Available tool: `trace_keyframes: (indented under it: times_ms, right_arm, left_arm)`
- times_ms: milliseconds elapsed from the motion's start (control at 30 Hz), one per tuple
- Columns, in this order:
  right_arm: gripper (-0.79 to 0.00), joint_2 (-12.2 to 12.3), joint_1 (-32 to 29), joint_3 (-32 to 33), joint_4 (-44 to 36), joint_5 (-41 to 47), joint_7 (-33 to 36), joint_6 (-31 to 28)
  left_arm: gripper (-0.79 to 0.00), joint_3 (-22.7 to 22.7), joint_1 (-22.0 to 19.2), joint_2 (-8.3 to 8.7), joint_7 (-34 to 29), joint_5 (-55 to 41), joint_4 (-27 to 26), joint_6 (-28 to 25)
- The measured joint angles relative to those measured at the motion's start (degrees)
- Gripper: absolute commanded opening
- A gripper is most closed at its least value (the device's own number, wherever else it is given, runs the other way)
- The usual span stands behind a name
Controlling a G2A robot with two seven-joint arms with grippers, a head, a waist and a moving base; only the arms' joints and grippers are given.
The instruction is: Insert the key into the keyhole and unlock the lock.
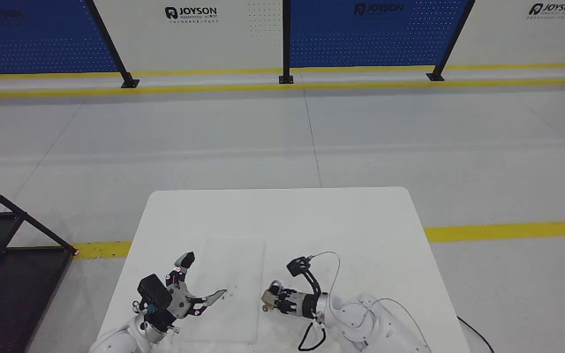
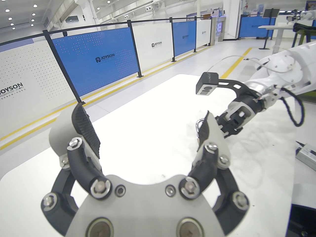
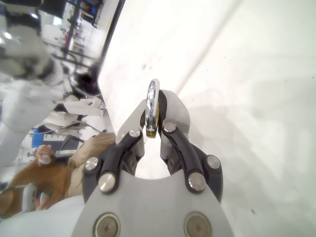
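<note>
— So, where is the lock [image 3: 150, 114]?
— Pinched in the right jaws, near the front edge of the table [image 1: 353, 221]. I see the shackle and a brass edge. The body sticks out past the fingers.
— And the left jaws?
— Spread wide, just beside the right ones. One left finger [image 2: 209, 134] covers part of the lock.
— Room to move?
— Yes, the table stretches wide beyond both, toward its far edge.
</note>
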Motion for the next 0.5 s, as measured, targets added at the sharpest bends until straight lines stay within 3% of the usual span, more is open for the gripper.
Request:
trace_keyframes:
  times_ms: [367, 400, 433, 500]
  right_arm:
    - [-0.785, -3.51, 6.43, -8.9, 4.44, 0.52, -2.75, 6.07]
    - [-0.668, -3.89, 7.04, -9.7, 4.99, 0.74, -2.83, 6.46]
    - [-0.499, -4.26, 7.62, -10.49, 5.55, 0.94, -2.84, 6.83]
    - [0.0, -5.07, 8.9, -12.16, 6.83, 0.95, -2.98, 7.7]
  left_arm:
    - [0.0, -1.89, -0.19, 0.35, 0.5, -2.7, 2.25, 1.07]
    - [0.0, -1.98, -0.28, 0.37, 0.61, -3.05, 2.63, 0.98]
    - [0.0, -2.04, -0.4, 0.39, 0.7, -3.39, 2.99, 0.9]
    - [0.0, -2.03, -0.61, 0.4, 0.84, -3.95, 3.6, 0.86]
